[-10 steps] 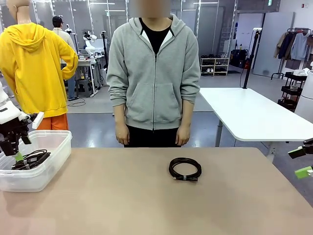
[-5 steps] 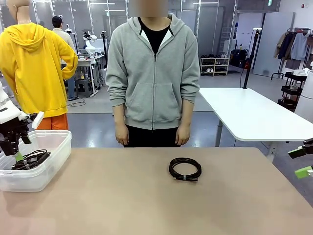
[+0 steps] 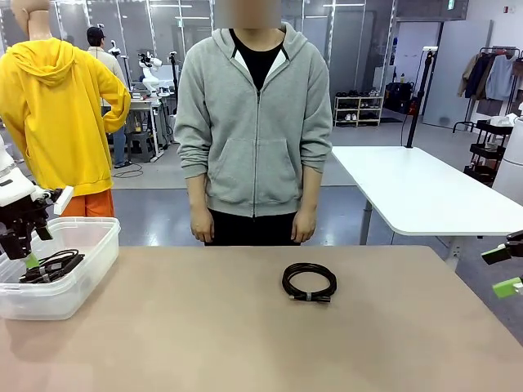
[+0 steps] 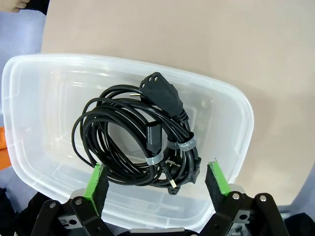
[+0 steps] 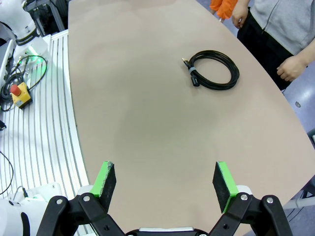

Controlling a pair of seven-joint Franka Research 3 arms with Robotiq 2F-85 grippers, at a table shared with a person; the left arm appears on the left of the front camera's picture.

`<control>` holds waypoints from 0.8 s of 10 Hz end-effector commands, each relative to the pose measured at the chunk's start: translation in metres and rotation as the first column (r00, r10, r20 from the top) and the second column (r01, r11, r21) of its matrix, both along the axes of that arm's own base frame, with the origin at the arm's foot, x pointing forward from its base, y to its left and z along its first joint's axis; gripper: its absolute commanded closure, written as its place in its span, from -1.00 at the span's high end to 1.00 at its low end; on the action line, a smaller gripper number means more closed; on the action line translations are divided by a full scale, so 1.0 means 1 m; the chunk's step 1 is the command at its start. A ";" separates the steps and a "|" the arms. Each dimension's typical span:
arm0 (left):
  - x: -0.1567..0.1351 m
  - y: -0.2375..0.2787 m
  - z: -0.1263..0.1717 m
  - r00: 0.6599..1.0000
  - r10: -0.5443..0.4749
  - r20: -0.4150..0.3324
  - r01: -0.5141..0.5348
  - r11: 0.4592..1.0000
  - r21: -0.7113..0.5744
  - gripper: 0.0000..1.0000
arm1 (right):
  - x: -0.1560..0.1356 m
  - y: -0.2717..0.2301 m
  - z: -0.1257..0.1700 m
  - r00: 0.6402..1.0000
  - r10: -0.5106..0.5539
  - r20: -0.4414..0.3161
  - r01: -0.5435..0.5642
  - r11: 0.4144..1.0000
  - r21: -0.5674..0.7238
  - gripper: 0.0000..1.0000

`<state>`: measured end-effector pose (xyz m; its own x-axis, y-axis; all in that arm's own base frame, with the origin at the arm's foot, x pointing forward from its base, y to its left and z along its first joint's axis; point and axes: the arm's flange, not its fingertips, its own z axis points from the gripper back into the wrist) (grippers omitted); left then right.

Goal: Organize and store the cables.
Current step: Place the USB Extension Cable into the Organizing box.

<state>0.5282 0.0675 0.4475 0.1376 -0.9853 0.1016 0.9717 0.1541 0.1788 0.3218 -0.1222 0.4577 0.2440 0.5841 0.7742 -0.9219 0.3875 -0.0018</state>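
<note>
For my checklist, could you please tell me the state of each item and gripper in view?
Bin: lidless, on the table.
Cable bundle: coiled, tied, inside the bin.
Lone cable: coiled, tied, on the table.
Left gripper: open, empty, over the bin.
Right gripper: open, empty.

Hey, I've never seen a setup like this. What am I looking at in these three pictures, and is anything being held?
You're seeing two robot arms at a tan table, with a person standing at the far side. The wide picture looks across the table from the robot's side. The other two come from cameras on the arms' wrists, looking along their green-padded fingers. The left gripper hangs open above a clear plastic bin that holds a coil of black cable. The right gripper, also open, hovers near the table's right edge. A second coil lies mid-table. Nothing is held.
</note>
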 end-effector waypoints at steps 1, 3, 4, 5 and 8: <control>0.004 0.003 0.002 1.000 -0.011 0.005 0.011 1.000 0.002 1.00 | 0.001 0.002 0.001 1.000 0.000 -0.001 0.000 1.000 0.012 1.00; -0.014 -0.009 0.018 1.000 0.025 -0.003 -0.025 0.999 0.023 1.00 | 0.001 0.006 0.012 0.999 0.022 0.035 -0.018 0.993 -0.113 1.00; -0.038 -0.022 0.039 0.999 0.028 0.017 -0.027 0.999 -0.016 1.00 | 0.014 0.018 0.023 0.994 0.097 0.043 -0.089 0.983 -0.162 1.00; -0.063 -0.028 0.050 0.997 0.076 0.001 -0.075 0.995 -0.072 1.00 | 0.030 0.031 0.034 0.986 0.158 0.044 -0.145 0.965 -0.220 1.00; -0.167 -0.048 0.056 0.976 0.216 0.002 -0.205 0.928 -0.310 1.00 | 0.084 0.083 0.066 0.937 0.348 0.001 -0.318 0.858 -0.404 1.00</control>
<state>0.4028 0.0261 0.5069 0.2898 -0.9064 0.3072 0.9355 0.3361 0.1092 0.3835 -0.0425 0.5207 -0.0222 0.8451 0.5341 -0.9857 0.0709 -0.1531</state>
